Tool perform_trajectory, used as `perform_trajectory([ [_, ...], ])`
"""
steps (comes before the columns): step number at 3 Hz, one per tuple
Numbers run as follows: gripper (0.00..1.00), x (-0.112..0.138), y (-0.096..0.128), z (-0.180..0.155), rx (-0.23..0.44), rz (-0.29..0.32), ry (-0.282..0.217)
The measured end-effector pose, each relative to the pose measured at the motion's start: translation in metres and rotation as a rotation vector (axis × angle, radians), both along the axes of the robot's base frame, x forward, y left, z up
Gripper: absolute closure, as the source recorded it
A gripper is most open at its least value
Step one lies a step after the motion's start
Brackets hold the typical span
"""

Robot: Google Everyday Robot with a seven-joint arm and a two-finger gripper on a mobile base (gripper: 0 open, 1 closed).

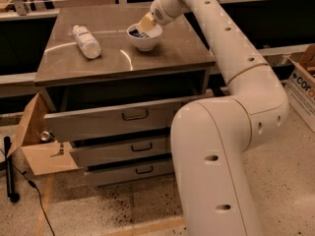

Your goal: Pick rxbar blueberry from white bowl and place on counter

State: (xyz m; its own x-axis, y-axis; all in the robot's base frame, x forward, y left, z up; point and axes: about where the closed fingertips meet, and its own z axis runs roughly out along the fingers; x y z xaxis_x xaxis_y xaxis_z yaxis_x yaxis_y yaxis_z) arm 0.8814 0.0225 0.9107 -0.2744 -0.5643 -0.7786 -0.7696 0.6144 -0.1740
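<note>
With the rxbar blueberry (138,33) just under the claw (146,24) in the white bowl (144,43), grip impossible to tell, lift and counter (167,53) placement remain.

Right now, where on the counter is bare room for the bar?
The counter is bare right of the white bowl up to its right edge, and along the front edge below the plastic bottle and bowl. Crowded: the bowl itself, where the hand hangs over the rxbar blueberry.
</note>
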Motion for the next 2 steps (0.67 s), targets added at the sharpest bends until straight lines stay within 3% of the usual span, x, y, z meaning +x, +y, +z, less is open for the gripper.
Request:
perform_trajectory([
  [1, 0.62, -0.001, -0.0009, -0.006, -0.007, 0.0, 0.018],
  [2, 0.82, -0.0014, -0.0027, -0.0092, -0.007, 0.002, 0.025],
])
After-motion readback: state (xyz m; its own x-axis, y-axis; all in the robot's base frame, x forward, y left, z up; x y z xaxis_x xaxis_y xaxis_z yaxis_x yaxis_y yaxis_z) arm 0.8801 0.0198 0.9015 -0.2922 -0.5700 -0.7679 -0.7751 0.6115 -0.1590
